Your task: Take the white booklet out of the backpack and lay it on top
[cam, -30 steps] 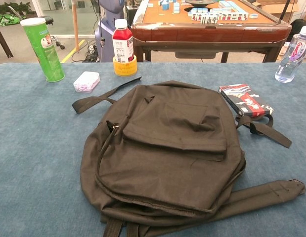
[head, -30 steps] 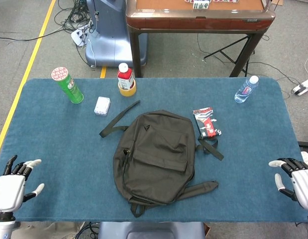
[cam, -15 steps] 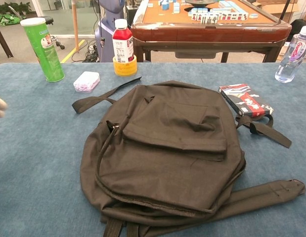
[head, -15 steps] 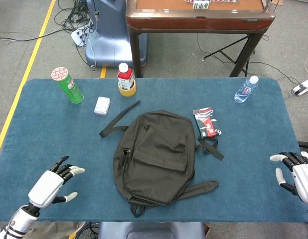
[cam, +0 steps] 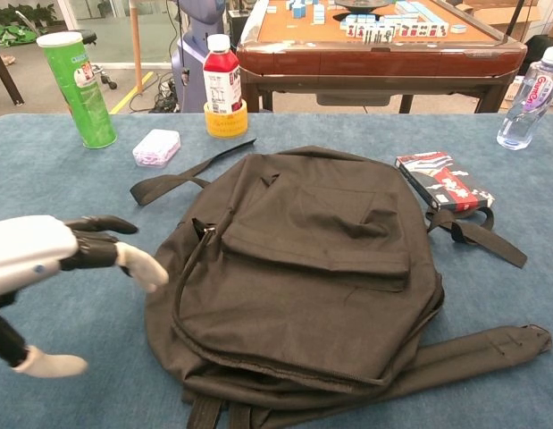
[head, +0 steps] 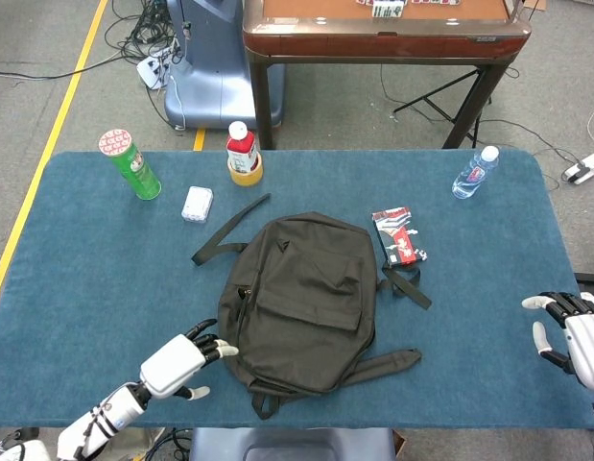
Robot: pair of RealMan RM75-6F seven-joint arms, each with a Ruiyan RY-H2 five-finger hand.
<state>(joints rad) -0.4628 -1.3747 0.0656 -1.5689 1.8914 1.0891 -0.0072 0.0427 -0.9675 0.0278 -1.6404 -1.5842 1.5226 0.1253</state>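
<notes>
While the floppy dark fabric backpack point(head: 301, 300) lies flat and closed mid-table on the fuzzy blue cloth point(head: 105, 259), booklet nowhere visible, the glossy white left hand point(head: 178, 359) sits just beside its left edge, fingers spread and empty, and the right hand point(head: 575, 338) hangs empty at the table's right edge, fingers loosely apart.

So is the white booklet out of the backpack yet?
Not yet. No white booklet shows on the table or on top of the backpack, which lies flat. The left hand is open, at the bag's near-left edge.
</notes>
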